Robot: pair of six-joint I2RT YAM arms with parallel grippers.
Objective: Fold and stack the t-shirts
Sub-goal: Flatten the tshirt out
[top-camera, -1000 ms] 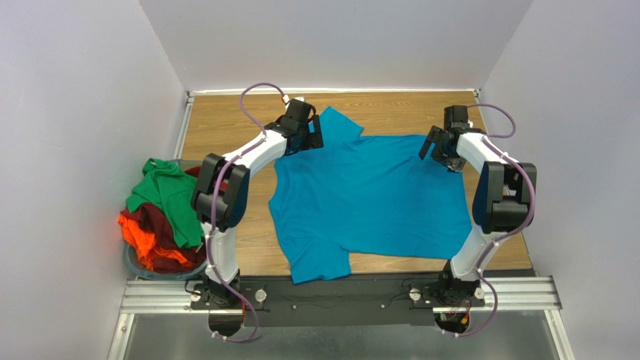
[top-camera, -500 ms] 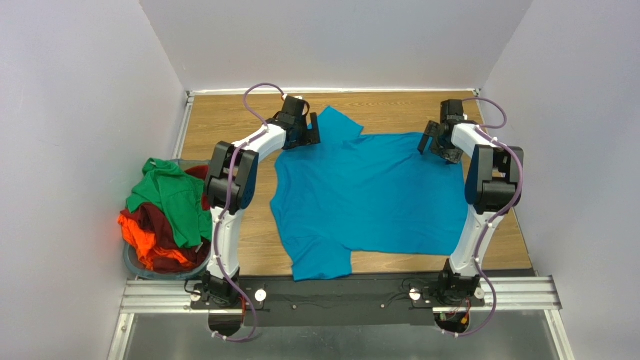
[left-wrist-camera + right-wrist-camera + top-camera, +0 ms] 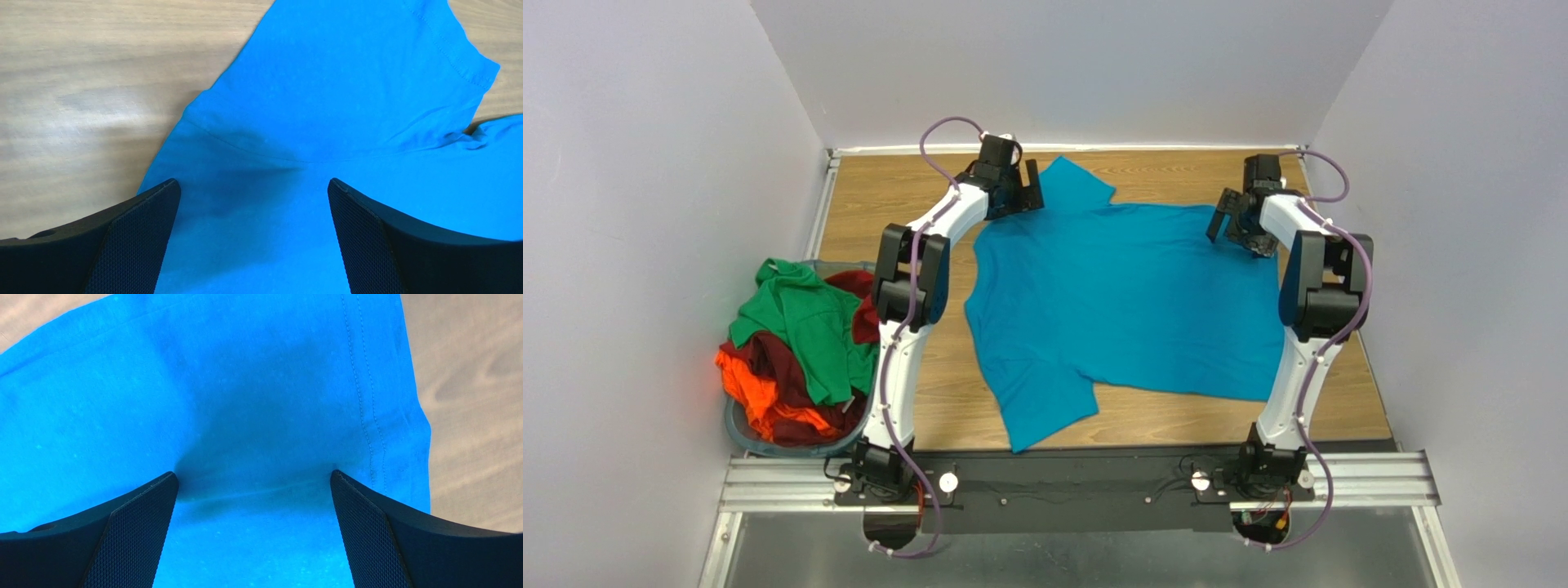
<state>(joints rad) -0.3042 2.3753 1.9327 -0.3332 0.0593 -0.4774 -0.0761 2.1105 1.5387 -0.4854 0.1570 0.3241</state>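
The teal-blue t-shirt [image 3: 1124, 300] lies spread flat on the wooden table, one sleeve at the far left, the other at the near edge. My left gripper [image 3: 1024, 202] is open over its far-left shoulder; the cloth [image 3: 288, 153] lies between the spread fingers [image 3: 132, 236]. My right gripper [image 3: 1234, 230] is open over the far-right hem corner; the cloth [image 3: 258, 416] and its stitched hem show between the fingers [image 3: 368, 533]. The green [image 3: 803, 321], dark red [image 3: 775, 368] and bright orange [image 3: 762, 398] t-shirts are heaped at the left.
The heaped shirts sit in a grey-blue round basket [image 3: 750, 431] at the table's left edge. Bare wood [image 3: 879, 208] lies left of the blue shirt and along the far edge. Grey walls enclose the table on three sides.
Both arms have stretched further toward the far edge, and the blue shirt's far edge and body have shifted that way with them. Both grippers stay open.
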